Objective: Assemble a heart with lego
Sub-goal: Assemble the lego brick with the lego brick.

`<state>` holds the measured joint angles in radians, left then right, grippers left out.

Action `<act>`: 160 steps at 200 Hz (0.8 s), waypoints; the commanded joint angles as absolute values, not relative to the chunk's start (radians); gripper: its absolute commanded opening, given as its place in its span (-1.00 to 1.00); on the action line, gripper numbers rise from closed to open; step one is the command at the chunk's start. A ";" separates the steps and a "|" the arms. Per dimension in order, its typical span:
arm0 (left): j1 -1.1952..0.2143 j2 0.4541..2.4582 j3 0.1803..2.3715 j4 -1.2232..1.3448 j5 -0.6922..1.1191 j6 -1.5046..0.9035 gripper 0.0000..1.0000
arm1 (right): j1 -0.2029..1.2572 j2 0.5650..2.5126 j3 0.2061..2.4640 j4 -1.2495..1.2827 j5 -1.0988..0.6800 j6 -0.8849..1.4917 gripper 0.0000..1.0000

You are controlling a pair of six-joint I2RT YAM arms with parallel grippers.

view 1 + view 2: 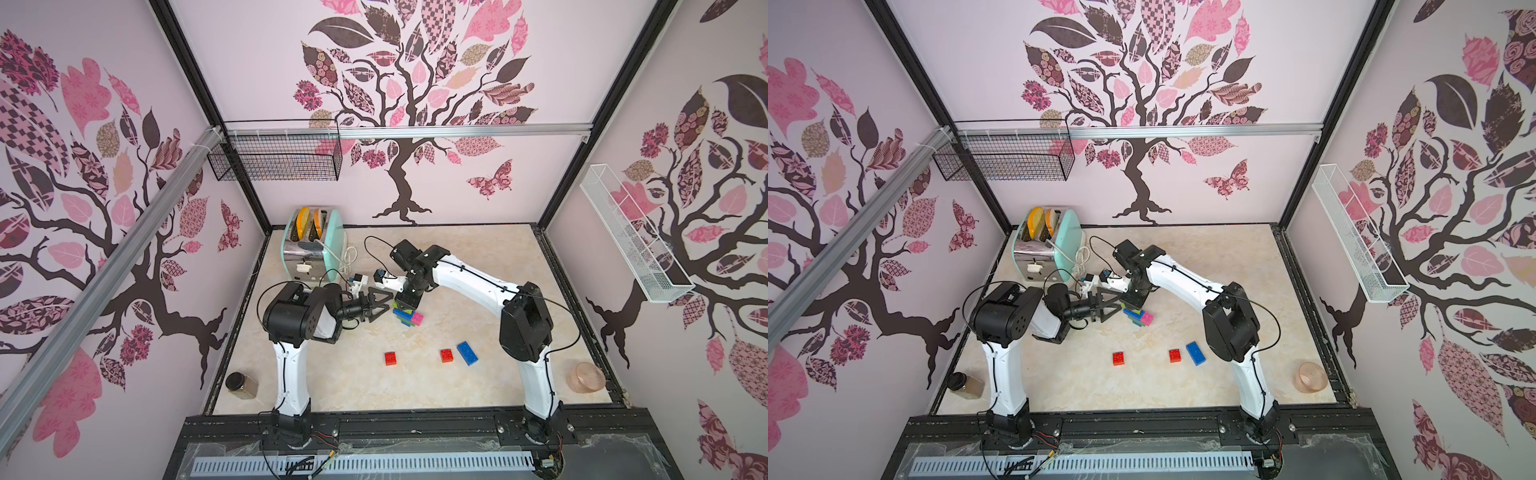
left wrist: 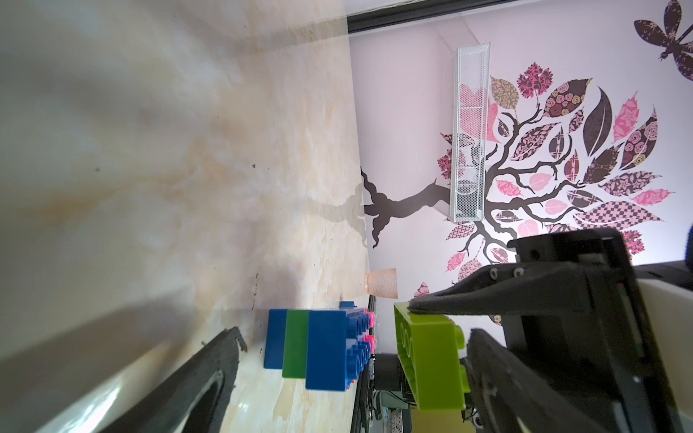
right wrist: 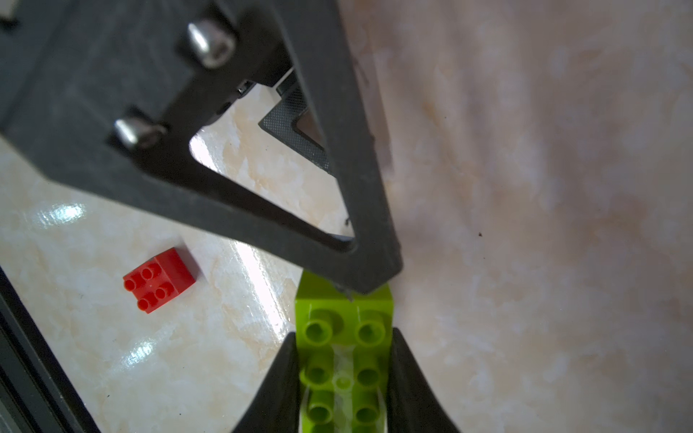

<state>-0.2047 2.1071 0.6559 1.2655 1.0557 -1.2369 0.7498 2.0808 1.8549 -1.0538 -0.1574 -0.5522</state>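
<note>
Right gripper (image 3: 343,348) clamps lime brick (image 2: 431,360) just above partial heart (image 1: 409,318), not touching, mid-tabletop (image 1: 478,270). Left gripper (image 1: 388,302) gapes wide beside it. Advice: square the studs, brace the cluster, press straight down.

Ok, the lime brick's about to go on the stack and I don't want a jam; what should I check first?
1. Right gripper shut on lime brick: ok.
2. Lime brick above the blue-green stack, gap between them: ok.
3. Studs lined up with the stack: cannot tell.
4. Left gripper open beside the stack, not bracing it: not ok.
5. Left finger clear of the lime brick's end: cannot tell.
6. Two red bricks and loose blue brick away from both arms: ok.
</note>
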 commanded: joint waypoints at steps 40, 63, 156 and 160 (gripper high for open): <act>-0.198 2.141 0.660 1.251 1.046 -1.236 0.85 | 0.758 2.109 1.844 -1.003 -0.155 -0.472 -0.64; -0.204 2.144 0.661 1.251 1.053 -1.232 0.83 | 0.759 2.106 1.835 -0.995 -0.158 -0.475 -0.64; -0.233 2.134 0.667 1.253 1.075 -1.227 0.71 | 0.762 2.091 1.773 -0.966 -0.177 -0.494 -0.64; -0.235 2.134 0.668 1.253 1.078 -1.226 0.70 | 0.762 2.089 1.769 -0.966 -0.178 -0.495 -0.64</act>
